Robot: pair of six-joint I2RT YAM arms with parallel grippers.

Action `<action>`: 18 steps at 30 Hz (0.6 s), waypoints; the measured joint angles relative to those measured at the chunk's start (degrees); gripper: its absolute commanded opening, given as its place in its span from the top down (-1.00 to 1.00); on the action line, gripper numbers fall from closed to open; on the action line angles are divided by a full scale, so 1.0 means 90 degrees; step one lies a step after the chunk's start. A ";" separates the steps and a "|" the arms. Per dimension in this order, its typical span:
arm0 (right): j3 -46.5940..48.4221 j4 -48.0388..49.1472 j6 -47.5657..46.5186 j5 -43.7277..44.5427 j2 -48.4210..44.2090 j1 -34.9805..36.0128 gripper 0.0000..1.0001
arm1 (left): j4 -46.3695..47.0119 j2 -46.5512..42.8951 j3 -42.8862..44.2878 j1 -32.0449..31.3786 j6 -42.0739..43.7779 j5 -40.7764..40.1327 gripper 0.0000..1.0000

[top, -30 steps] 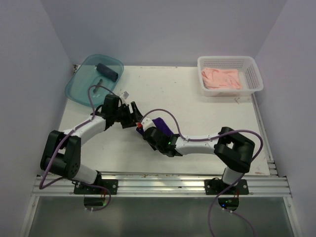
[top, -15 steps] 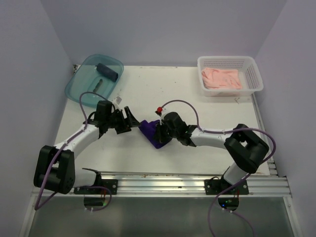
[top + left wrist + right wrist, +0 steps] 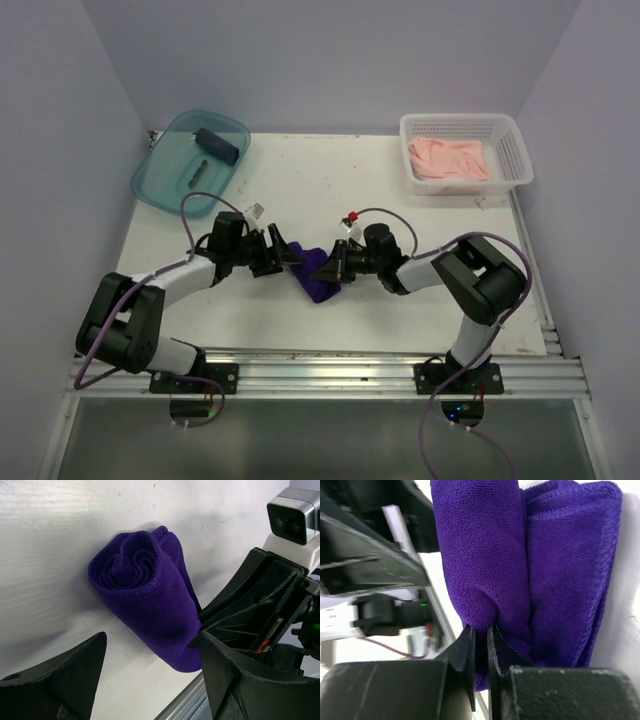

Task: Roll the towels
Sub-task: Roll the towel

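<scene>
Purple towel (image 3: 320,290) lies rolled mid-surface on the white table (image 3: 400,200). The right gripper (image 3: 324,270) pinches its fold, and the left gripper (image 3: 290,258) gapes wide beside it.

The right arm (image 3: 470,272) is folding its elbow back toward its own side, and the right gripper (image 3: 327,268) is now sitting at the right end of the purple towel (image 3: 314,285) rather than over it, fingers pinching its cloth. The left gripper (image 3: 285,256) is closing in from the left, spread fingers flanking the roll, which is showing more on the surface (image 3: 400,190).
</scene>
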 measured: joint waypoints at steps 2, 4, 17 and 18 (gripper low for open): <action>-0.0109 0.0607 0.0418 -0.0279 0.0279 -0.0131 1.00 | 0.0155 0.0253 0.0002 -0.0068 -0.0049 0.0002 -0.50; -0.0202 0.1263 0.0833 -0.0529 0.0590 -0.0250 1.00 | 0.0255 0.0457 0.0002 -0.0151 -0.0097 0.0005 -0.47; -0.0386 0.2137 0.1530 -0.0750 0.0964 -0.0408 -0.05 | 0.0833 0.1290 0.0299 -0.0311 -0.0478 0.0141 0.16; -0.0376 0.1882 0.1377 -0.0697 0.0789 -0.0408 -0.19 | 0.0821 0.1316 0.0325 -0.0311 -0.0498 0.0134 0.17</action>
